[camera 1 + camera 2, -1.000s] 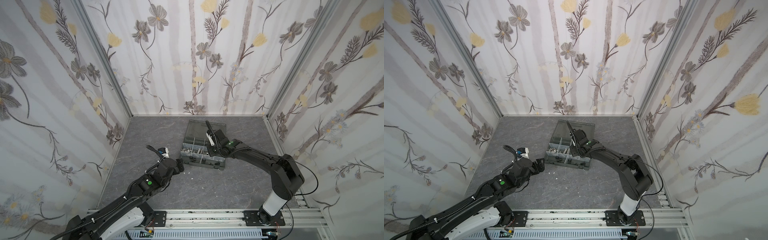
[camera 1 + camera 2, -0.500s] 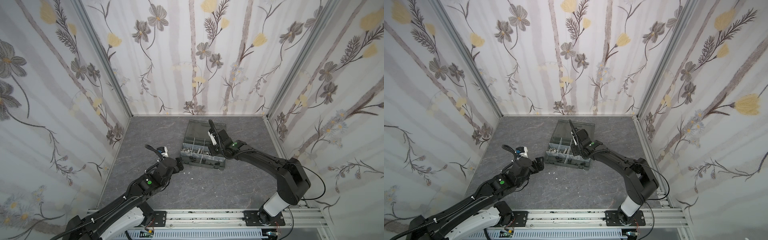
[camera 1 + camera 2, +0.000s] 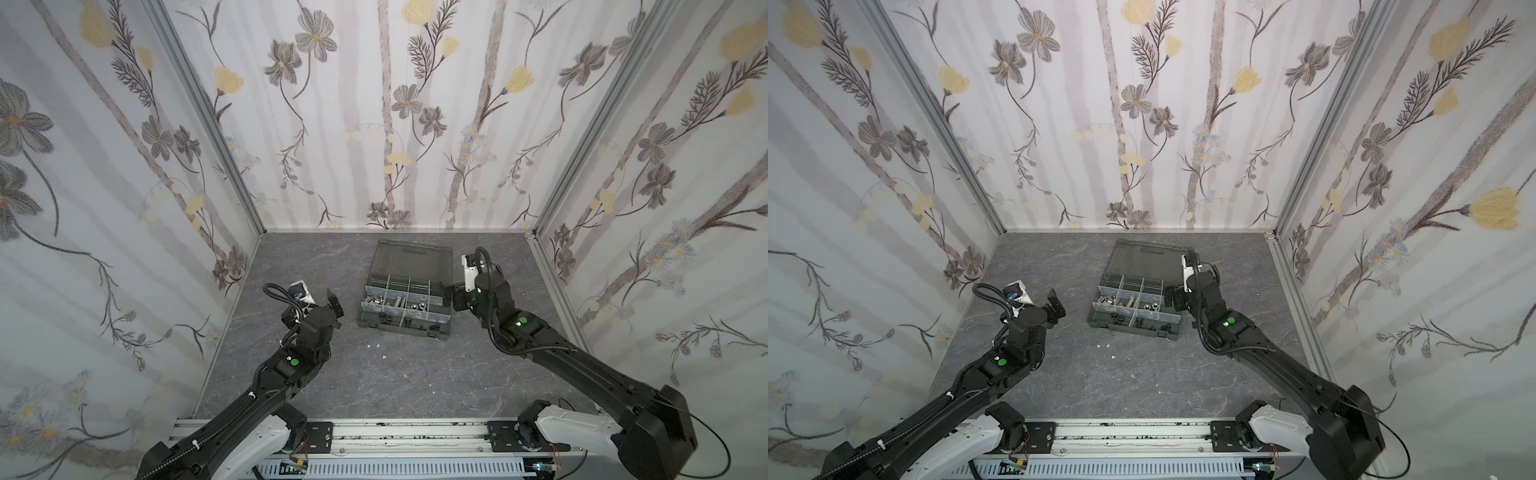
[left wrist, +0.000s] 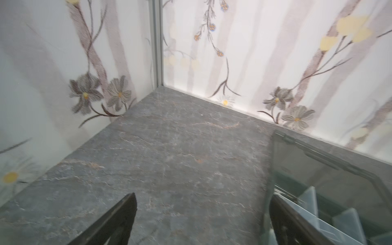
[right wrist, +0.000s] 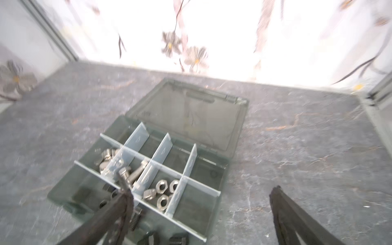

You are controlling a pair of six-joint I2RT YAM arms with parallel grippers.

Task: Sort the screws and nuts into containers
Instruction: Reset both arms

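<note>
counter (image 3: pixel 415 374): grey stone-look, carries only the case and some specks.
case (image 3: pixel 409 332): dark grey plastic, mid-counter. Probably light, likely slides if nudged.
lid (image 3: pixel 413 259): smoky, folded back flat behind the case.
left gripper (image 4: pixel 202 197): jaws wide apart, empty, over bare counter off the case's left end.
right gripper (image 5: pixel 200 188): jaws wide apart, empty, just beside the case's right end.
containers (image 5: pixel 163 148): split by thin pale dividers that would probably flex.
screws (image 5: pixel 135 172): silver in middle row, black in front row. Stiff, slick, will roll. Pinch across the shaft.
nuts (image 5: pixel 162 185): silver, next compartment over. Pinch across opposite flats.
white flecks (image 3: pixel 384 356): on counter, not parts.
writing: moulded divider mark, unreadable. No brand seen.
</note>
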